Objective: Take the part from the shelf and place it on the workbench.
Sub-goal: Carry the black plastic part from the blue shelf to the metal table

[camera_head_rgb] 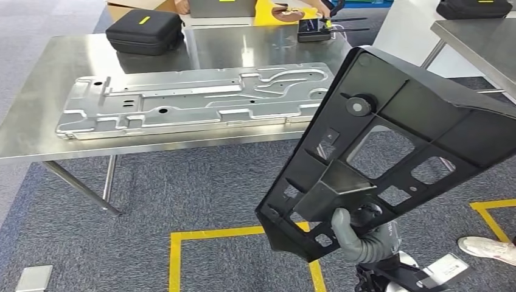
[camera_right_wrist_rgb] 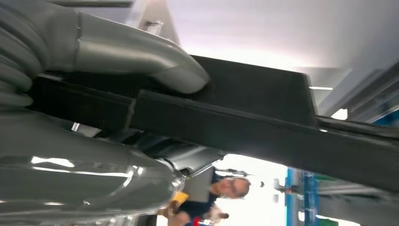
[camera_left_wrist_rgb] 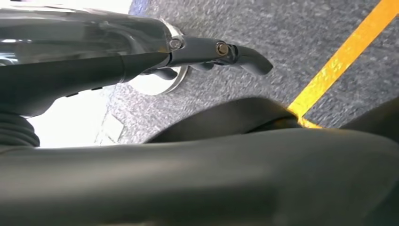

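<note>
One large black plastic panel [camera_head_rgb: 395, 146], ribbed on its back and pierced with several rectangular openings, is held up in the air in front of the robot, tilted so its upper end leans toward the far right. The right hand [camera_head_rgb: 359, 234] grips it at the lower edge, the thick grey thumb [camera_head_rgb: 344, 231] pressed onto the panel's face while the other fingers wrap behind it (the right wrist view shows the same clamp, thumb [camera_right_wrist_rgb: 155, 61] on one side of the black panel [camera_right_wrist_rgb: 263, 122] and the hand's body on the other). The panel hangs above the grey carpet [camera_head_rgb: 182, 194] and the yellow floor tape [camera_head_rgb: 213, 234], with its top corner overlapping the near right corner of the stainless steel workbench [camera_head_rgb: 36, 121] in the head view; it is not resting on the bench.

On that workbench lies a long stamped silver metal plate [camera_head_rgb: 195, 100], flat, with a black zippered case [camera_head_rgb: 145, 31] behind it near the far left edge. A white shoe [camera_head_rgb: 487, 248] of a person shows at the right edge on the carpet.

The left hand [camera_left_wrist_rgb: 207, 52] is seen from its wrist camera above the carpet and yellow tape, dark fingers [camera_left_wrist_rgb: 251, 59] stretched out with nothing between them.
</note>
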Robot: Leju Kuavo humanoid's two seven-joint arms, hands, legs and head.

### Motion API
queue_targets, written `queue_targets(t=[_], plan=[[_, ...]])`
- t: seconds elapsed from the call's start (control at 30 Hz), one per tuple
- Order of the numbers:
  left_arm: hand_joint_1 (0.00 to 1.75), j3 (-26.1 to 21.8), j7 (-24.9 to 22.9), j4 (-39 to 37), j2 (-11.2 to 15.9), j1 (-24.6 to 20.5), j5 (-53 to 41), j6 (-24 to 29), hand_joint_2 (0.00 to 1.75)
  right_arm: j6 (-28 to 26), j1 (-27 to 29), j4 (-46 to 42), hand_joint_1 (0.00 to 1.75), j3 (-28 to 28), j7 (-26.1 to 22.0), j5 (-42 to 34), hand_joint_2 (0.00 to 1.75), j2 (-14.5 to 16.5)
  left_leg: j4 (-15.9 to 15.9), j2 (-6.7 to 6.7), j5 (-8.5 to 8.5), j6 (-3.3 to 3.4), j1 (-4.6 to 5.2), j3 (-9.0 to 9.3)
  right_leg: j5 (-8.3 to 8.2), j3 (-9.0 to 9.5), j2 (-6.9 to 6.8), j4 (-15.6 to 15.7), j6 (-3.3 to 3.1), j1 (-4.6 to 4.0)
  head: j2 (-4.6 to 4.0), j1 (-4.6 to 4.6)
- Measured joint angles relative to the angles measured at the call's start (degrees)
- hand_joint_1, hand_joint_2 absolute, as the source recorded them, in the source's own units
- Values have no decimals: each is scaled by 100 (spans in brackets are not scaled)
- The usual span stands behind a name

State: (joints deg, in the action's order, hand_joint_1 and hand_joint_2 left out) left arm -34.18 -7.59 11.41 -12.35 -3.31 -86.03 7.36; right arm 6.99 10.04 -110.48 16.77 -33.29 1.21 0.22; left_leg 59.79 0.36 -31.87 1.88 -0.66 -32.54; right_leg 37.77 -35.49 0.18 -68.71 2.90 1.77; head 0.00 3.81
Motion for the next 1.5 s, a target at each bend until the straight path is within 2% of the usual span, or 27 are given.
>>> queue_targets(t=[0.07,0.1,0.13,0.2,0.23,0.33,0.4,0.47,0.53,0.57,0.6,0.63,0.7,0.77,0.83,0.93,0.97,1.03,1.07,1.1,1.13,1.2,1.23,1.27,1.33,1.43,1.5], plan=[[0,0,1,0,0,2,0,1,175,-19,19,-1,175,-42,1,13,175,-37,0,8,-35,36,23,44,149,-357,0,-613,-4,-5,0,-1],[0,0,1,0,0,4,0,1,175,-28,25,-1,175,-62,2,16,175,-51,1,6,-56,42,32,74,59,-413,0,-649,-11,-10,0,-1],[0,0,1,0,-1,6,0,1,175,-32,28,-3,175,-78,3,17,175,-63,1,3,-82,39,36,114,-143,-357,0,-449,-23,-16,0,-1],[0,0,1,0,-3,6,0,1,175,-35,26,-10,175,-99,4,19,175,-84,4,-1,-145,12,44,194,-585,-80,-9,269,-64,-36,-1,0],[0,0,0,0,-4,3,0,1,175,-35,26,-21,175,-108,5,22,175,-92,13,-2,-172,-11,51,210,-687,40,-13,562,-80,-50,-1,0],[0,0,-2,0,-5,-17,0,1,175,-40,44,-43,175,-137,8,31,175,-108,11,0,-202,-74,59,205,-654,126,-4,792,-127,-82,0,4],[0,0,-2,0,-7,-24,0,2,175,-48,53,-56,175,-158,9,33,175,-110,47,2,-260,-122,55,212,-649,155,-5,822,-173,-55,0,5],[0,0,-2,0,-7,-31,1,2,175,-51,54,-77,175,-171,9,36,175,-110,435,0,-479,-185,42,32,-634,201,-23,853,-217,-20,0,7],[0,-2,-5,0,-5,-25,2,3,175,-51,62,-84,175,-179,9,38,175,-110,1184,-1,-760,-236,20,-383,-604,227,-33,854,-245,-17,0,8],[0,-4,-7,0,-5,-14,2,3,175,-51,70,-84,175,-182,10,39,175,-110,1468,-1,-807,-250,12,-563,-587,245,-30,854,-250,-17,0,8],[0,-8,-8,0,-4,-3,2,3,175,-51,76,-84,175,-186,10,39,175,-110,1563,-1,-741,-256,8,-655,-567,269,-24,853,-251,-16,0,8],[0,-11,-8,0,-4,5,2,3,175,-51,79,-84,175,-189,11,39,175,-110,1431,-1,-564,-251,6,-639,-544,304,-15,853,-248,-16,0,8],[0,-19,-8,0,-4,6,5,8,175,-52,80,-85,175,-196,11,39,175,-110,758,-5,-109,-214,9,-387,-488,390,-3,856,-226,-17,0,8],[0,-33,-8,0,-4,0,13,21,175,-60,77,-86,175,-202,12,39,175,-110,252,-14,85,-163,37,-184,-447,423,6,853,-179,-27,0,9],[0,-50,-11,0,-3,4,22,40,175,-69,77,-89,175,-206,13,39,175,-110,141,-21,40,-121,69,-150,-441,416,9,872,-115,-28,0,9],[0,-69,-12,0,-1,10,44,54,175,-80,72,-115,175,-224,12,54,175,-116,47,-24,36,-44,35,-88,-332,396,0,765,-28,-22,0,10],[0,-74,-10,0,-1,6,48,54,175,-86,67,-125,175,-230,10,66,175,-125,22,-19,34,-14,20,-59,-206,296,-2,539,-15,-23,0,9],[0,-80,-8,0,-1,1,50,54,175,-108,67,-132,175,-245,6,100,175,-151,16,-7,6,29,25,-20,101,-79,-2,-184,-2,-29,0,10],[0,-82,-8,0,0,3,50,54,175,-124,70,-132,175,-257,5,119,175,-170,17,-3,-12,43,30,1,186,-271,-3,-509,4,-29,0,10],[0,-84,-8,0,1,5,50,54,175,-142,71,-133,175,-273,5,135,175,-190,17,-3,-32,48,33,27,156,-384,-3,-660,7,-29,0,10],[0,-85,-6,0,1,8,50,54,175,-156,68,-138,175,-295,5,149,175,-210,17,-7,-57,45,34,63,3,-389,-4,-582,4,-30,0,10],[0,-86,1,0,1,10,50,54,175,-173,59,-167,175,-337,5,172,175,-251,17,-15,-119,21,34,158,-461,-136,-7,80,-20,-32,0,10],[0,-87,5,0,1,7,51,54,175,-180,52,-188,175,-354,5,185,175,-270,23,-18,-151,-2,44,189,-618,6,-10,420,-35,-43,0,10],[0,-90,8,0,1,2,53,54,175,-189,43,-210,175,-365,5,195,175,-286,28,-19,-175,-26,53,203,-683,101,-10,648,-57,-53,0,11],[0,-95,12,0,2,-12,58,54,175,-212,28,-244,175,-386,5,210,175,-314,23,-19,-195,-71,65,201,-652,143,-4,780,-100,-77,0,14],[0,-98,18,0,2,-20,65,54,175,-234,13,-294,175,-419,5,219,175,-334,99,-18,-286,-148,55,189,-627,178,-9,822,-181,-42,0,18],[0,-104,20,0,3,-26,66,54,175,-238,-6,-316,175,-425,5,221,175,-337,590,-20,-533,-208,37,-50,-605,213,-26,838,-229,-18,0,19]])
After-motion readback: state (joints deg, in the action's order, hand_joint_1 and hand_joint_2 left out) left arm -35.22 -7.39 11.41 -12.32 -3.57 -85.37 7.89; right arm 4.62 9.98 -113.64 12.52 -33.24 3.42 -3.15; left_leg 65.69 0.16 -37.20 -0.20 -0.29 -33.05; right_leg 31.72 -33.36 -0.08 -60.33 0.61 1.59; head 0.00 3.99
